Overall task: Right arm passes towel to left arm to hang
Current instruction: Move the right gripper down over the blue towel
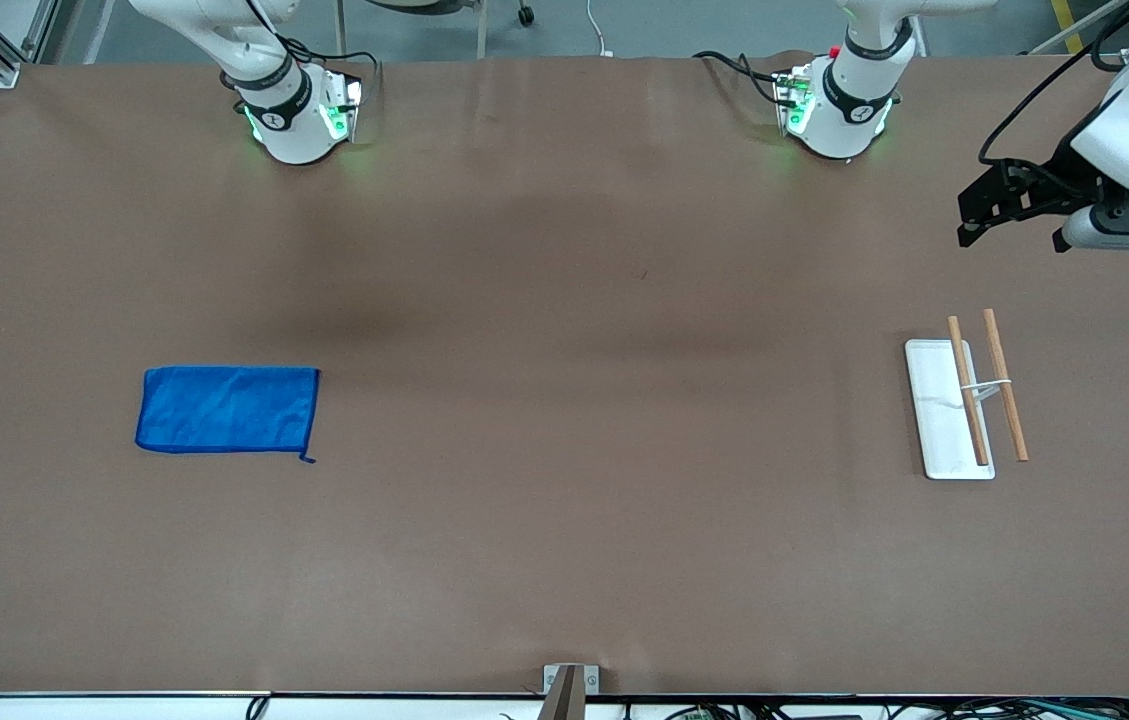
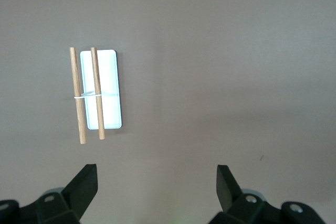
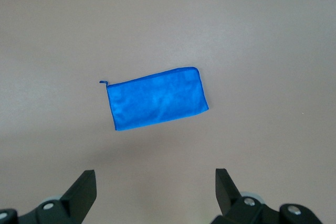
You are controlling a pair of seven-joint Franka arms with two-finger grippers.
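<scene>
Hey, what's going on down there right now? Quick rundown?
Both grippers open, empty: left gripper up over the rack, right gripper up over the towel. Towel flat on the table, untouched. Nothing lies between towel and rack.

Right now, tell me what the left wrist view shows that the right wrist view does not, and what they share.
Only the left wrist view shows the white tray with two wooden rods held above it, under the open left pincer. Only the right wrist view shows the blue towel, lying flat with its loop at one corner, under the open right pincer. Both share the bare brown table and an empty pincer held above it.
</scene>
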